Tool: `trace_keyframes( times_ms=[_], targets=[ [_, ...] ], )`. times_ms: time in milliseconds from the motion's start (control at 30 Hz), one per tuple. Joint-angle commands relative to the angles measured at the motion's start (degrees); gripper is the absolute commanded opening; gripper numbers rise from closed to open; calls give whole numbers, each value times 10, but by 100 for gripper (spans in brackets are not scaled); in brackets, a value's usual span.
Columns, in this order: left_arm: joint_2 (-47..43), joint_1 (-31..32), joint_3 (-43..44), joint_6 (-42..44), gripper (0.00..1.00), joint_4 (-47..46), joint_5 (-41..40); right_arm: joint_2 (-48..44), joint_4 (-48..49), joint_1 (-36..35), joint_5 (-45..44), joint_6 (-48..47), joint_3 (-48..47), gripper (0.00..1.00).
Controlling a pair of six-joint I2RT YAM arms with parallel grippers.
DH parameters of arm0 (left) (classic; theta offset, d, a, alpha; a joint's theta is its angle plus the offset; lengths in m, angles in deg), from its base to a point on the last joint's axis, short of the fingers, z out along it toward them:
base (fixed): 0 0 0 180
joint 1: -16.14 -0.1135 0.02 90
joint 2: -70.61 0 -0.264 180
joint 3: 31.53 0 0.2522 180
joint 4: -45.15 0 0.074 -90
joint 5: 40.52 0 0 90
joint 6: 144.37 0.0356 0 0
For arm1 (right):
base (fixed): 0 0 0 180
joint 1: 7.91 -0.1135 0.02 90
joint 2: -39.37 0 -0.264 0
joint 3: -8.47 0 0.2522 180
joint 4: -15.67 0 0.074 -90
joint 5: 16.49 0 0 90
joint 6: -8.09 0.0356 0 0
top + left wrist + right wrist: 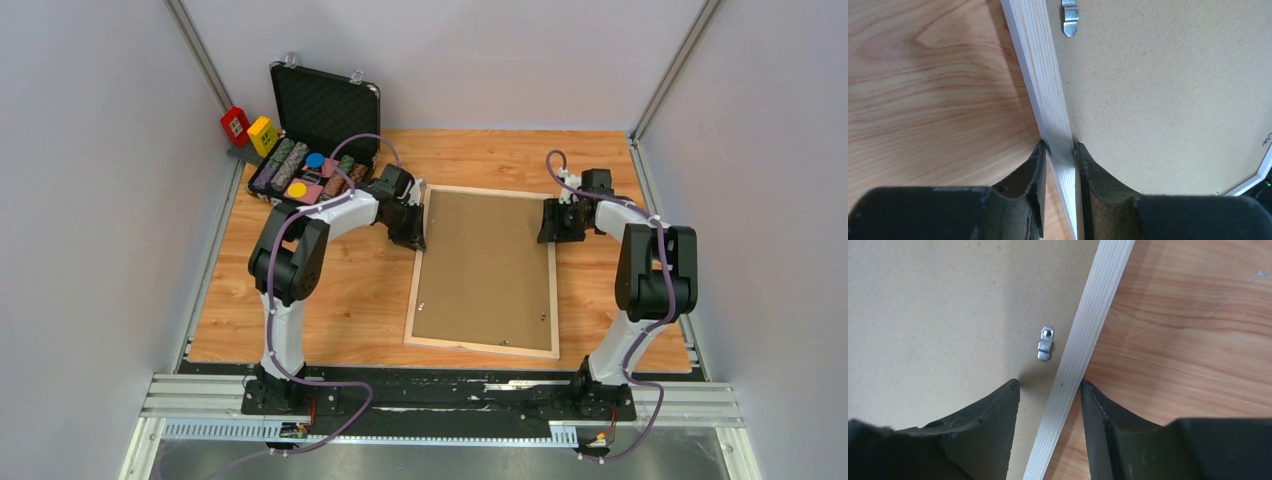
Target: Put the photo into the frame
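The frame (480, 348) lay face down mid-table with the backing board (485, 265) seated inside its rails. The photo was hidden, so whether it lay underneath could not be told. The left gripper (1060, 150) pinched the left rail. The right gripper (1050, 385) straddled the right rail, jaws spread. The small clips (1045, 345) seemed unturned, so fastening likely remained. The wood-grain table (330, 300) sat between plain pale walls, with an open black case (325, 105) at its far left.

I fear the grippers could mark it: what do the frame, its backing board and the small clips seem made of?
The frame looks like pale, bare softwood: straight grain lines run along its rail. The board seems to be hardboard or fibreboard: matt brown, finely speckled, no grain. The clip looks like bright metal, probably plated steel: it glints silver.
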Motion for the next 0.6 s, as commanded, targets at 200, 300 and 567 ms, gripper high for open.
trace_keyframes(
  times_ms=[200, 300, 567],
  targets=[
    [-5, 6, -9, 3, 11, 20, 33, 31, 16, -11, -35, 8, -54, 44],
    [-4, 6, -9, 4, 10, 21, 32, 40, 16, -11, -38, 8, -63, 44],
    [-1, 6, -7, 9, 10, 23, 29, 57, 17, -11, -49, 2, -79, 35]
  ],
)
